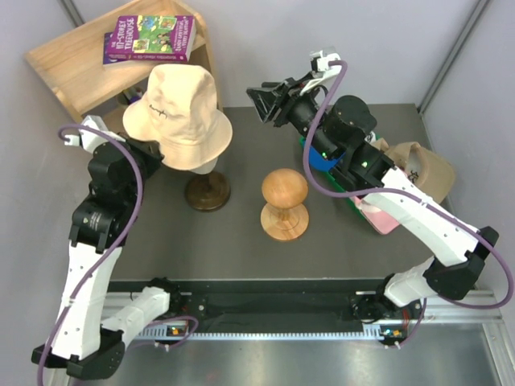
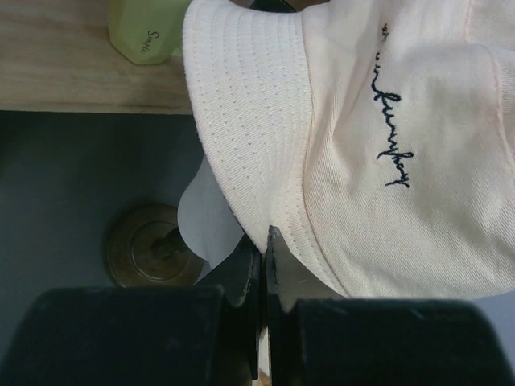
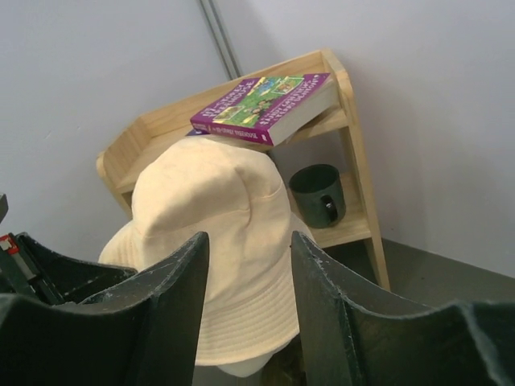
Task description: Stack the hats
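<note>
While the peach bucket hat [image 1: 179,108] sits crown-up on a cream head form [image 1: 211,166], its axis is upright and its brim slopes down all round. The head form's dark round-footed stand [image 1: 208,193] rests on the left side of the counter [image 1: 241,257].

Dark cursive stitching on the crown faces the left arm; it is too loose to read.

The left hand [image 2: 265,241] reaches in from that side below the brim. Its fingers [image 2: 278,261] are pressed together at the brim's edge, and whether fabric is caught between them cannot be told.

The right arm stretches up and toward the far edge of the counter. The right hand [image 3: 249,241] is partly open and aimed at the hat, well apart from it.

Under that arm on the counter's right side lie a blue hat [image 1: 322,159], a pink hat [image 1: 385,219] and a khaki cap [image 1: 422,169].

A bare mushroom-shaped wooden stand [image 1: 284,201] is mid-counter.

On the wooden shelf [image 1: 72,68] behind lies a purple book [image 3: 261,104] lettered "STOREY TREEHOUSE".
</note>
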`<state>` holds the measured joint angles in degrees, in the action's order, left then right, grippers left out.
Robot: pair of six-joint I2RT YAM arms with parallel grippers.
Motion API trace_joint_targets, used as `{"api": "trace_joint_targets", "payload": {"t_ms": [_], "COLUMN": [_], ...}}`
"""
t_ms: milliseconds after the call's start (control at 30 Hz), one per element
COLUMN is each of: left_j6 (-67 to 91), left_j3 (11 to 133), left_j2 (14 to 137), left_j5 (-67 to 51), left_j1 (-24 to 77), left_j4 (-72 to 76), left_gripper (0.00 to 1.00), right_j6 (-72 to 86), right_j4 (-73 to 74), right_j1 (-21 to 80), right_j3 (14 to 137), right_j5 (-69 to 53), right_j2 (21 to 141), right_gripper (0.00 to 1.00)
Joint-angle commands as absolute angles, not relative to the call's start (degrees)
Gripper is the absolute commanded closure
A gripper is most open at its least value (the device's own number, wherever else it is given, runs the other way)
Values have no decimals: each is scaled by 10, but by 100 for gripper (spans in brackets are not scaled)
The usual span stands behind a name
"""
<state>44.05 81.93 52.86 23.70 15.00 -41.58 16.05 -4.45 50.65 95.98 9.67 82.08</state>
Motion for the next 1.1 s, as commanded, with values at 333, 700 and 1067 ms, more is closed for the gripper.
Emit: {"api": "trace_joint_targets", "payload": {"t_ms": [333,700,1067], "left_j6": [523,520,512], "left_j3": [654,641,636], "left_j2": [445,428,405], "left_j5": [268,248,257], "left_j1": [145,144,144], "left_j4": [-332,-288,-251], "left_gripper": [100,100,52], "right_j6": [151,211,382], "right_j4": [-14,-46,-170], "right_j1": [492,444,374], "right_j3": [983,955,926], "right_j5": [17,-84,-268], "right_j2": [857,885,983], "right_gripper": [41,30,25]}}
